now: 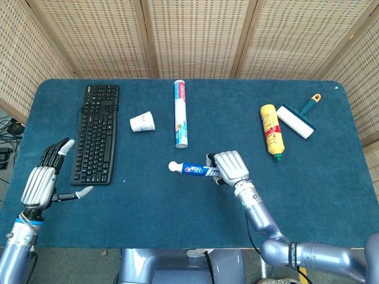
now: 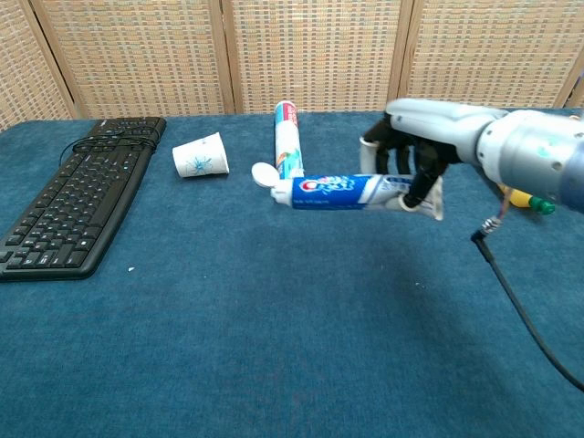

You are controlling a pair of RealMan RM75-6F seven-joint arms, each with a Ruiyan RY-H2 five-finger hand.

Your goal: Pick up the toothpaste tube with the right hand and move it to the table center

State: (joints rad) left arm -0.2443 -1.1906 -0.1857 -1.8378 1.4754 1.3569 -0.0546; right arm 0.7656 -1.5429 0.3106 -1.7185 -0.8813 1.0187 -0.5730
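Toothpaste tube (image 2: 351, 191) is hanging clear of the blue table (image 1: 331, 183), and we are holding it at its crimped tail end in the right hand (image 1: 231, 168). Fingers (image 2: 422, 179) are wrapping over the tail, so the tube is sticking out sideways from the hand toward our left, roughly level. Its white cap (image 2: 264, 173) is pointing toward the left side of the table. In the head view we are seeing the tube near the middle of the table, just in front of the long cylindrical canister (image 1: 180, 113). Left hand (image 1: 46, 178) is hovering over the front-left edge beside the keyboard (image 1: 96, 133), fingers spread apart, gripping nothing. Paper cup (image 1: 142, 122) is lying on its side between keyboard and canister. Yellow bottle (image 1: 271, 129) and lint roller (image 1: 298, 118) are sitting together far right.
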